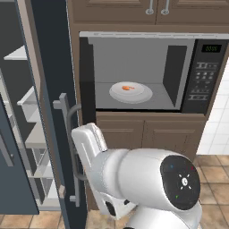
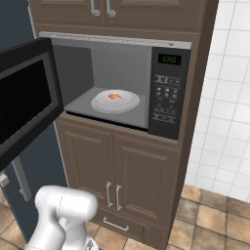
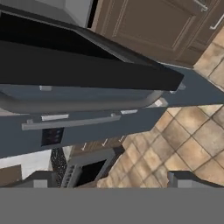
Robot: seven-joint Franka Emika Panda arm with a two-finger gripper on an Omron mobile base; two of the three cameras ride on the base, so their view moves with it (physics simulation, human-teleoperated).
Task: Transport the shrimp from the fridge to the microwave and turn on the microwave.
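The shrimp [image 1: 128, 88] [image 2: 115, 96], a tiny orange curl, lies on a white plate [image 1: 138, 95] [image 2: 127, 104] inside the microwave [image 1: 134, 58] [image 2: 117, 58]. The microwave's black door [image 2: 24, 102] [image 3: 78, 65] is swung wide open to the left. Its keypad [image 1: 203, 80] [image 2: 167, 100] with a green display is on the right. The fridge [image 1: 53, 89] [image 2: 36, 161] [image 3: 87, 124] stands open on the left, pale shelves [image 1: 31, 112] showing. My gripper [image 3: 113, 181] is open and holds nothing. It hangs in front of the microwave door's edge and beside the fridge door.
Brown cabinet doors [image 1: 147, 134] [image 2: 117, 166] sit below the microwave, and more cabinets [image 1: 152, 11] above it. The fridge door's grey bar handle [image 1: 67, 134] juts out near my arm. The floor [image 3: 188, 135] is tan tile, with a white tiled wall [image 2: 224, 97] to the right.
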